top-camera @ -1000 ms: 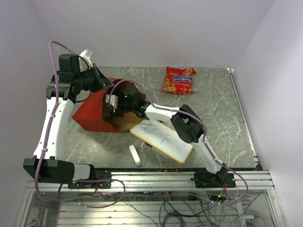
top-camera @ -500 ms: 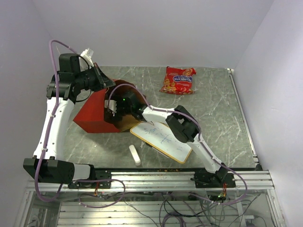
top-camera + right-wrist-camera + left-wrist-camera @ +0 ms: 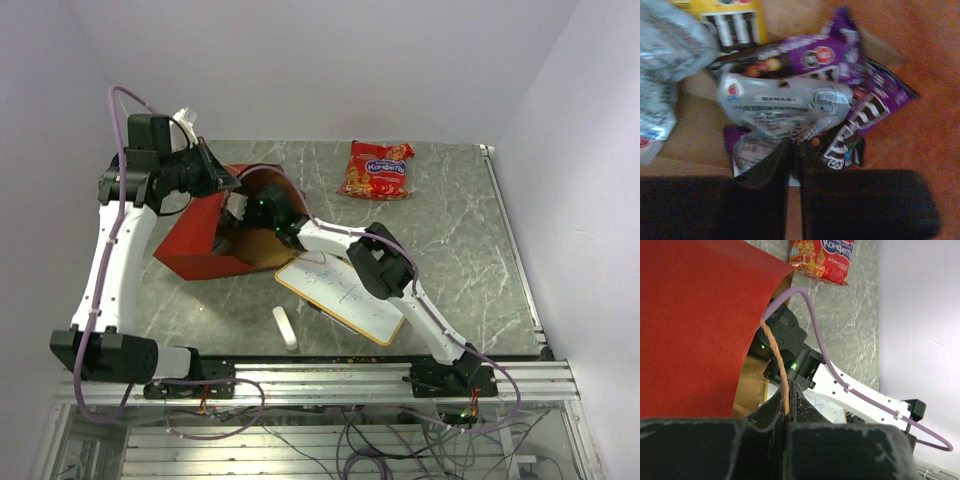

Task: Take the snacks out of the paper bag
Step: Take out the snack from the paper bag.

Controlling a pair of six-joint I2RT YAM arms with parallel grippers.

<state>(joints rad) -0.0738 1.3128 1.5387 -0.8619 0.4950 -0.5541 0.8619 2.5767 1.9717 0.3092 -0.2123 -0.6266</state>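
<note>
Deeper than a second ago, the right pincer [image 3: 792, 152] sits inside the red paper bag [image 3: 185, 250] at the bench's [image 3: 460, 230] ten o'clock, closed on a silvery wrapper [image 3: 785, 107] among purple candy packs [image 3: 875, 107]. The left pincer [image 3: 786, 409] clamps the twine handle [image 3: 774, 352], keeping the mouth open. One red-orange snack bag [image 3: 377, 170] lies at one o'clock.

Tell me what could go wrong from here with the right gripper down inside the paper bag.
1. The right gripper seems to pinch only the lower edge of the silvery wrapper; it could slip out on the lift.
2. The purple candy packs lie partly under that wrapper and might get dragged along.
3. The left gripper holds the paper bag by one thin twine handle; a tug could tear it.
</note>
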